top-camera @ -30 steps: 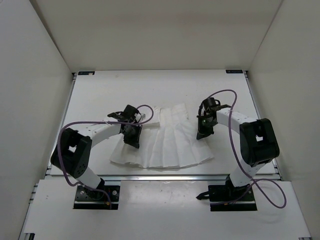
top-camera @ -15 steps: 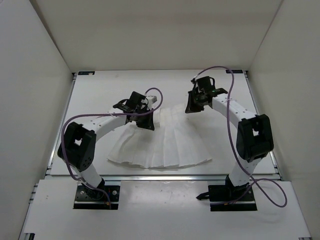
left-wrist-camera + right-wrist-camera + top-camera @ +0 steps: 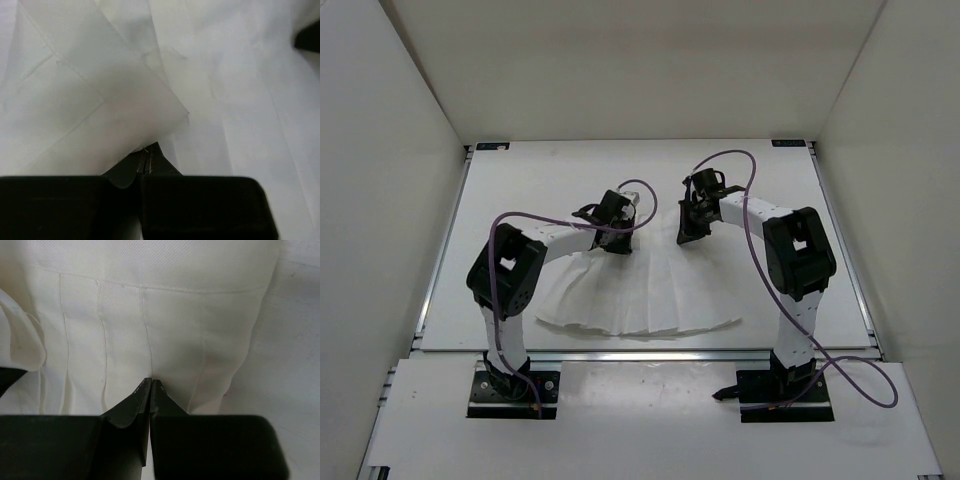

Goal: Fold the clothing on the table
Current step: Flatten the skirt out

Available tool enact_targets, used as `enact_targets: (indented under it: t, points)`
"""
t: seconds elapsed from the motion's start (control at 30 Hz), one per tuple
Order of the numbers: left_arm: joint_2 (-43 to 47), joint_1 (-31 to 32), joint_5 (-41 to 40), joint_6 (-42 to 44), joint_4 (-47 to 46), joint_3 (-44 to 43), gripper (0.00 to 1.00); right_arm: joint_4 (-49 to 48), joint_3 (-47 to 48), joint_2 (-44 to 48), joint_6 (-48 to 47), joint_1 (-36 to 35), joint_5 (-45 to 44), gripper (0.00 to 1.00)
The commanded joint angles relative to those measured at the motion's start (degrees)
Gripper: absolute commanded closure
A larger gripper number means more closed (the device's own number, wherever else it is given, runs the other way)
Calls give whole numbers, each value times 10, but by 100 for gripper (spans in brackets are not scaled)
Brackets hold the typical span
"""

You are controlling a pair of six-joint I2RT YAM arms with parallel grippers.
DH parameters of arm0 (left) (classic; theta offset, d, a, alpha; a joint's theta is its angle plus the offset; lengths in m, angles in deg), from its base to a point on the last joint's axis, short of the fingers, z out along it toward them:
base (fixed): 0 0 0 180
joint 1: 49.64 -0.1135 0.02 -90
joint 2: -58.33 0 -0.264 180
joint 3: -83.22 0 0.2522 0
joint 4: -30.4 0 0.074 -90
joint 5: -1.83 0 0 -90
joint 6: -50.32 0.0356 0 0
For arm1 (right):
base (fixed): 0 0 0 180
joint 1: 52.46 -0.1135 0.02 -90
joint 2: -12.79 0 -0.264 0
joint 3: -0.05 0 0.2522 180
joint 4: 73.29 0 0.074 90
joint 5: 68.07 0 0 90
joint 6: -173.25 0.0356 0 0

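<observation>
White skirt (image 3: 655, 295) lies mid table (image 3: 520, 180). L gripper (image 3: 145, 151) is clamped on a lifted flap. R gripper (image 3: 151, 382) is closed over the waistband, hold unclear. Keep both level & lay the fold w/o wrinkles.

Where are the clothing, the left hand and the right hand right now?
clothing (image 3: 650, 295): top view, pleated middle.
left hand (image 3: 145, 151): left wrist view, between fingertips.
right hand (image 3: 151, 383): right wrist view, between fingertips.

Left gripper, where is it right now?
In the top view the left gripper sits left of centre at the far, narrow end of the clothing, pinching a fold, with the right gripper just across to its right.
</observation>
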Motion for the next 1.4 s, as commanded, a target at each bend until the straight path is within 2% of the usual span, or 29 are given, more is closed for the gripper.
enact_targets:
  t: [0.0,0.33,0.47,0.53,0.6,0.63,0.67,0.7,0.73,0.77,0.9,0.93,1.0,1.03,1.07,1.1,1.23,1.37]
  points:
    - [-18,-20,-70,2,-5,-61,94,-32,14,-1,-1,4,-9,100]
    - [-52,-135,-92,21,-3,-146,93,-32,-8,-9,-19,13,-37,99]
    - [-34,-191,-39,8,-26,-131,90,-33,-10,2,-29,27,-32,100]
    - [-18,-196,-35,13,-29,-123,83,-25,10,5,-30,33,-24,100]
    - [-6,-184,-35,33,-21,-120,61,-14,29,11,-39,36,-19,100]
    - [-2,-184,-37,42,-4,-125,56,-5,41,14,-40,37,-17,100]
    - [5,-174,-37,48,13,-125,40,-4,51,28,-38,34,-23,96]
    - [9,-162,-24,44,19,-122,34,1,51,36,-43,35,-12,91]
    - [19,-152,-10,49,26,-108,33,-3,49,48,-38,42,1,83]
    - [35,-146,-9,50,29,-92,32,-2,42,65,-39,43,7,81]
    - [122,-100,-34,40,30,-4,35,-9,-6,120,-18,35,10,78]
    - [135,-87,-34,30,19,13,42,-17,-36,140,-13,26,7,78]
    - [192,-79,-29,16,1,80,56,-34,-87,175,-6,9,5,83]
    - [202,-72,-26,9,-6,96,69,-47,-120,190,3,4,5,85]
    - [224,-69,-32,-4,-15,129,76,-59,-156,206,13,-6,5,93]
    - [239,-69,-33,-7,-19,153,97,-67,-169,212,14,-18,9,100]
    - [246,-80,20,-41,-15,208,100,-72,-226,208,31,-31,2,100]
    - [241,-56,14,-49,-12,224,100,-62,-235,193,23,-32,-8,100]
